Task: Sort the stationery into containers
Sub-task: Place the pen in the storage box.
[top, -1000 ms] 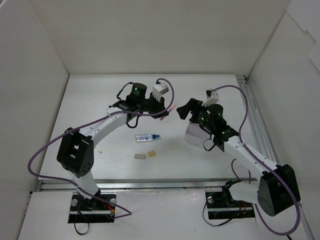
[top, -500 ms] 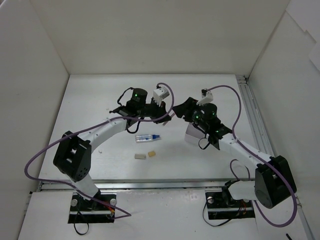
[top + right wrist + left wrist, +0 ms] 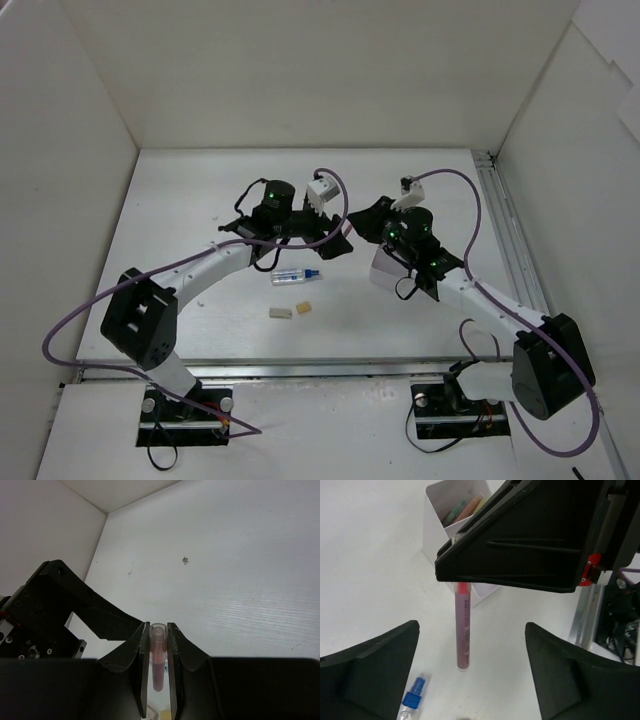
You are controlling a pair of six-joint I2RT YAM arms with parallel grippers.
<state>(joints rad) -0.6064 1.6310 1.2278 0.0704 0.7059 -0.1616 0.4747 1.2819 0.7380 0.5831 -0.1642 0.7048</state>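
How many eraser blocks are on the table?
2. One eraser block lies nearside of the clear tube; the second eraser block just right of it. Others may be hidden.

I see the red pen (image 3: 463, 630) hanging upright, its top pinched in the right gripper (image 3: 158, 630), just beside the white box (image 3: 434, 527), which holds pale pens (image 3: 465, 507). On the bench (image 3: 200, 200) the clear tube (image 3: 294, 274) with a blue end lies flat near 2 beige erasers (image 3: 280, 312).

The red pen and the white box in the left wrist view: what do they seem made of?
The red pen looks like glossy translucent plastic: its barrel lets light through, with printing along it. The white box seems smooth opaque plastic, judging by its thin, straight walls; coated card cannot be ruled out.
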